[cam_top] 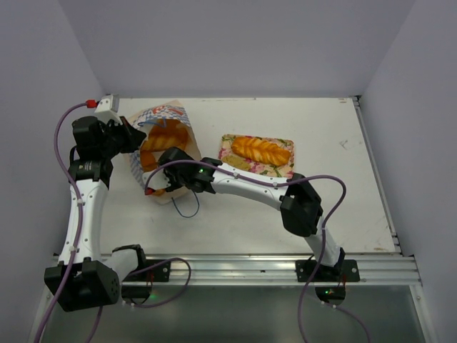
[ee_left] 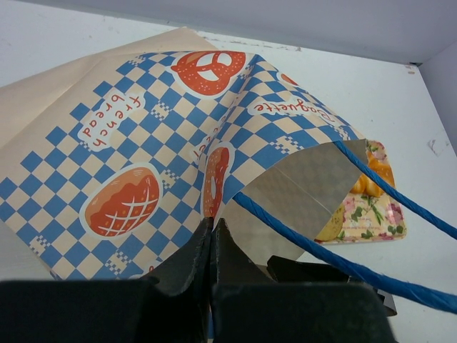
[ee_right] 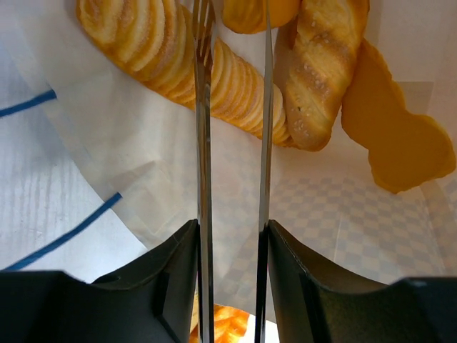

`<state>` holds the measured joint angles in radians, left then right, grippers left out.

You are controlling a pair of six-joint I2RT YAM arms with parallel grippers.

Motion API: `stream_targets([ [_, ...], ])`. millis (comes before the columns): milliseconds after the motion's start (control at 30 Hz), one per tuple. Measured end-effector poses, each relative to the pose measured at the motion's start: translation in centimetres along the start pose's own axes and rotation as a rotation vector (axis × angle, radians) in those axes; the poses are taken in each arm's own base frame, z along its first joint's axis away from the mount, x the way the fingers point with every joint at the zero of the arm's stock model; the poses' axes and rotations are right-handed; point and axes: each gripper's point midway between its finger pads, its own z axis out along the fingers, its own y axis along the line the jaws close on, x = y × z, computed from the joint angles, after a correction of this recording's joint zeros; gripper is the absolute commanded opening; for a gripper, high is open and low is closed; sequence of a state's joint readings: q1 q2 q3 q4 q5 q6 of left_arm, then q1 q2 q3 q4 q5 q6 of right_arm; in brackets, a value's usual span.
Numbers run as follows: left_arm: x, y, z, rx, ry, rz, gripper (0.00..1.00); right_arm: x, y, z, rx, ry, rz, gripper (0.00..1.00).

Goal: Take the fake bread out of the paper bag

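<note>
Golden fake bread (ee_right: 164, 57) inside paper bag (ee_left: 143, 143)

The top camera is looking down from above and behind my arm bases at the bench (cam_top: 343, 143). My left wrist camera is sitting close beside the paper bag (ee_left: 143, 143), facing its checkered side and the tray (ee_left: 371, 214) beyond. My right wrist camera is peering inside the paper bag at the fake bread (ee_right: 321, 64). All three are sharing the paper bag.

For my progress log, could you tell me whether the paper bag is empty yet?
Not empty: the right wrist view shows several pieces of fake bread lying inside the paper bag.
</note>
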<state>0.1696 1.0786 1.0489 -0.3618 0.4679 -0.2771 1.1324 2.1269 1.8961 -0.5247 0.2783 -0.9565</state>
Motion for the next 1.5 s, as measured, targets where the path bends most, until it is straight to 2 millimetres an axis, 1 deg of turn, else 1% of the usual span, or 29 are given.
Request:
stream_targets([
  [100,0.0,0.0,0.0,0.000,0.000,0.000,0.00,-0.1,0.3,-0.1,-0.011,-0.004,0.006,0.45],
  [333,0.0,0.0,0.0,0.000,0.000,0.000,0.00,-0.2,-0.1,-0.7,-0.002,-0.010,0.018,0.45],
  [700,0.0,0.0,0.0,0.000,0.000,0.000,0.00,0.0,-0.3,-0.7,0.006,0.001,0.014,0.46],
  [800,0.0,0.0,0.0,0.000,0.000,0.000,0.00,0.2,-0.3,-0.4,0.012,0.015,0.011,0.46],
  [1100,0.0,0.0,0.0,0.000,0.000,0.000,0.00,0.5,0.5,1.9,0.007,0.053,0.002,0.45],
  [1167,0.0,0.0,0.0,0.000,0.000,0.000,0.00,0.5,0.5,2.2,0.012,0.055,0.002,0.43],
  [1267,0.0,0.0,0.0,0.000,0.000,0.000,0.00,0.6,0.4,2.3,0.019,0.061,0.001,0.39],
  [1300,0.0,0.0,0.0,0.000,0.000,0.000,0.00,0.6,0.4,2.4,0.024,0.065,0.001,0.34],
  [1367,0.0,0.0,0.0,0.000,0.000,0.000,0.00,0.6,0.3,2.5,0.029,0.067,-0.001,0.29],
  [1400,0.0,0.0,0.0,0.000,0.000,0.000,0.00,0.7,0.3,2.5,0.030,0.069,-0.003,0.24],
  [1500,0.0,0.0,0.0,0.000,0.001,0.000,0.00,0.7,0.2,2.5,0.031,0.070,-0.003,0.17],
])
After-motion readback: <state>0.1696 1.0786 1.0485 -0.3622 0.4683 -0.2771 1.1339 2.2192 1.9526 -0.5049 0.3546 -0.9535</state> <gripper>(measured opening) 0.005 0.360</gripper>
